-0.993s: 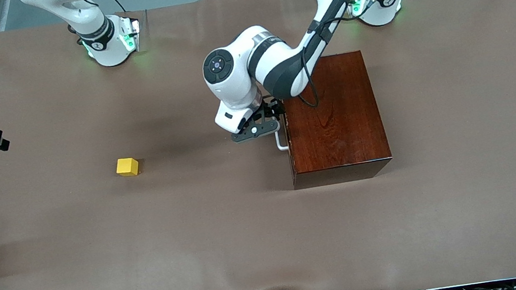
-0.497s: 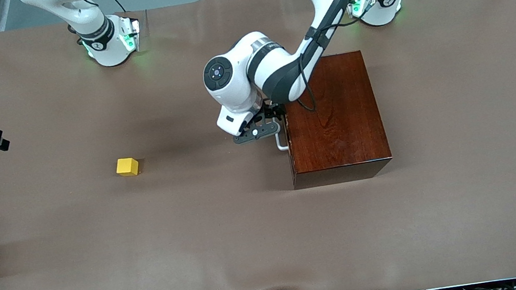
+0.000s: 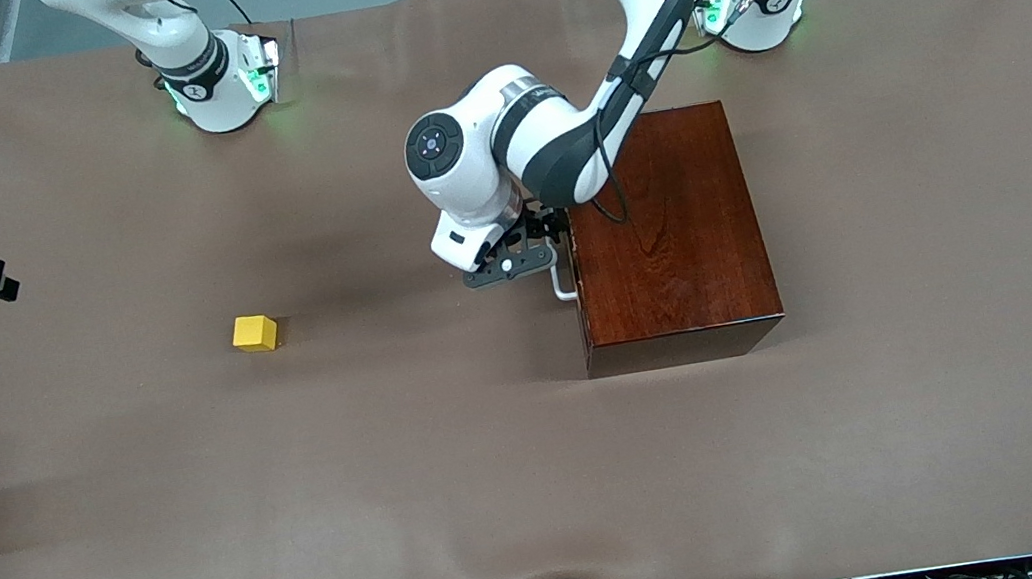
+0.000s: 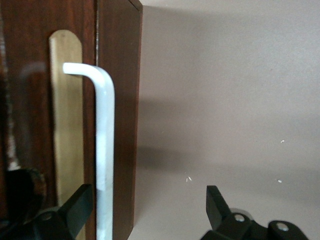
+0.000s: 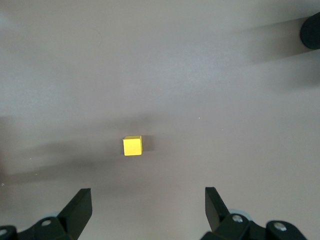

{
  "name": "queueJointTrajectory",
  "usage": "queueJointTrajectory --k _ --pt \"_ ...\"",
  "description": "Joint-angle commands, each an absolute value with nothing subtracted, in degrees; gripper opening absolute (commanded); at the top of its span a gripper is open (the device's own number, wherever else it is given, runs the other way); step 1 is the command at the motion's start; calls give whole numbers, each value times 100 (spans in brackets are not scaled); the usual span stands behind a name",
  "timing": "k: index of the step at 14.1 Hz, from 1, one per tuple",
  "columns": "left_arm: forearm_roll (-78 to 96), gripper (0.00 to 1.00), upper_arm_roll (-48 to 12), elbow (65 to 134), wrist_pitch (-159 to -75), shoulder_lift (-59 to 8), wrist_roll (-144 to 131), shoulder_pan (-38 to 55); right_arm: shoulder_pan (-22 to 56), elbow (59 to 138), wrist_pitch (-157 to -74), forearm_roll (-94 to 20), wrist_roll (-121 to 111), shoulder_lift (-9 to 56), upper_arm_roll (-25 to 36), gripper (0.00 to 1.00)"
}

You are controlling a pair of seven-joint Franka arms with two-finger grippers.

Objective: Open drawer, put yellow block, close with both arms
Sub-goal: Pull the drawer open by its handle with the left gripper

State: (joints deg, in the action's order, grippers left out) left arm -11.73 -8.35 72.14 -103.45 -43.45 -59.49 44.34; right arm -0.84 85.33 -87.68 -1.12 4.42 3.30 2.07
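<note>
Left gripper (image 4: pixel 145 210) has crept in slightly, jaws wide astride the white U-shaped handle (image 4: pixel 105 150) of the shut red-brown drawer (image 4: pixel 70 100); next clamp and pull; right gripper (image 5: pixel 145 210) waits agape above the small yellow block (image 5: pixel 132 146).

The wooden box (image 3: pixel 670 232) looks like glossy, reddish-brown polished wood with visible grain. Its white handle (image 4: pixel 104 150) appears smooth and slightly shiny, mounted over a dull brass-coloured plate (image 4: pixel 65 115). The table (image 3: pixel 202 495) is covered in matt brown cloth with faint wrinkles. The yellow block (image 3: pixel 255 333) looks smooth and matt.
</note>
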Motion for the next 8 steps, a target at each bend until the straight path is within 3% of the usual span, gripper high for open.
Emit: queueJointTrajectory --k 1,8 --pt "-1354 100 -686 7022 -10441 -4561 -5889 4596 -132 8578 -8745 -185 483 246 167 100" --pt "-1354 100 -633 7005 -10652 -4562 -5959 4711 -132 8578 -8745 -185 483 237 167 100"
